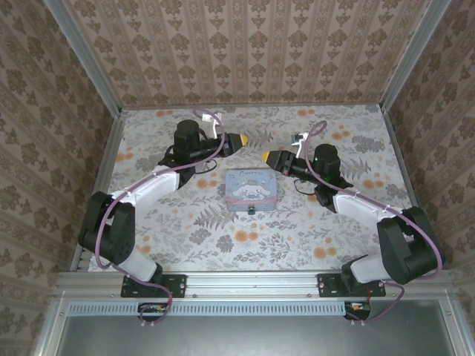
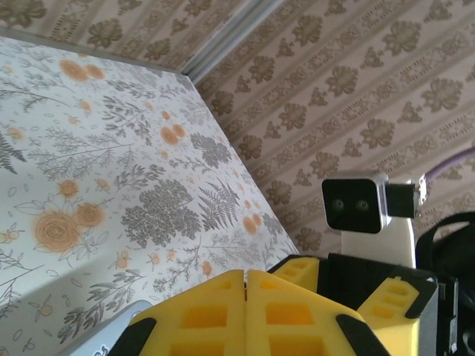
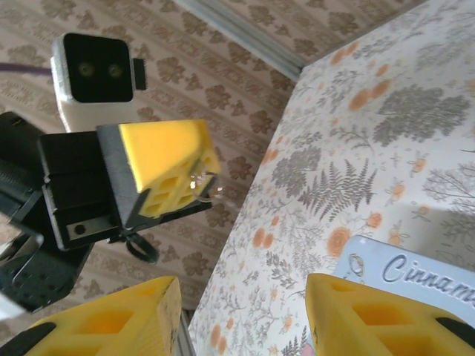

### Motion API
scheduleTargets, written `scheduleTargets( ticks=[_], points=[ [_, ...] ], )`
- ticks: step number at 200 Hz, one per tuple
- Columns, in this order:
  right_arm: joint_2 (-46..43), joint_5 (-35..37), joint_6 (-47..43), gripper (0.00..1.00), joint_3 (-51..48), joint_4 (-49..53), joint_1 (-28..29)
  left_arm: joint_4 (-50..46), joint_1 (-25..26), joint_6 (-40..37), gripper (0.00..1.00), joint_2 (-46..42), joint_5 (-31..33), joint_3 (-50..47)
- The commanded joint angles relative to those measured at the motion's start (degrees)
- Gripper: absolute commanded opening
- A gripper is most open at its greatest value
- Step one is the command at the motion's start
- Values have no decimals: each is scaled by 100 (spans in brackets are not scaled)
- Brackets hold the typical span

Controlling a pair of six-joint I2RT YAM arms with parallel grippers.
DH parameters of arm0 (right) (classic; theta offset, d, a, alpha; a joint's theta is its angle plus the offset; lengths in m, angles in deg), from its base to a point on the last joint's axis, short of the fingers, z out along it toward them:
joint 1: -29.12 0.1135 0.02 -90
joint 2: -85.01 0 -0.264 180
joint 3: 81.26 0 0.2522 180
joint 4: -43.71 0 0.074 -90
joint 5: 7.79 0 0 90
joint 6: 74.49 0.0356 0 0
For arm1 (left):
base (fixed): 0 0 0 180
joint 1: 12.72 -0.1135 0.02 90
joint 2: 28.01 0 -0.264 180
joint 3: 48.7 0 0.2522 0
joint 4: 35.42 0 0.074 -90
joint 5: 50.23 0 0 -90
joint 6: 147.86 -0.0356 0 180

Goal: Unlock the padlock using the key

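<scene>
Your left gripper (image 1: 239, 139) hovers beyond the tin (image 1: 252, 185), fingers together on a tiny glint, likely the key (image 3: 202, 183), held out as if for a handover. The padlock (image 1: 252, 210) sits at the tin's near edge. Your right gripper (image 1: 267, 157) faces the left one, jaws apart and empty.

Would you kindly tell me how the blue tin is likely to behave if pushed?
The tin lies flat and low on the table, so it would probably slide rather than tip or roll. Its smooth lid looks stiff, perhaps slippery to grip.
</scene>
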Motion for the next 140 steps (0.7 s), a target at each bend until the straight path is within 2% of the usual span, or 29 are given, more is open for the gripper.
scheduleTargets(
  ticks=[1,69,140],
  points=[
    [158,-465,-277,49,280,-332,-21,223,68,-308,0,-117,-374,16],
    [764,-483,390,47,335,-1552,13,958,278,254,0,178,-174,-66],
    [696,-439,444,46,293,-1694,42,1165,437,405,0,334,-89,-104]
  ],
)
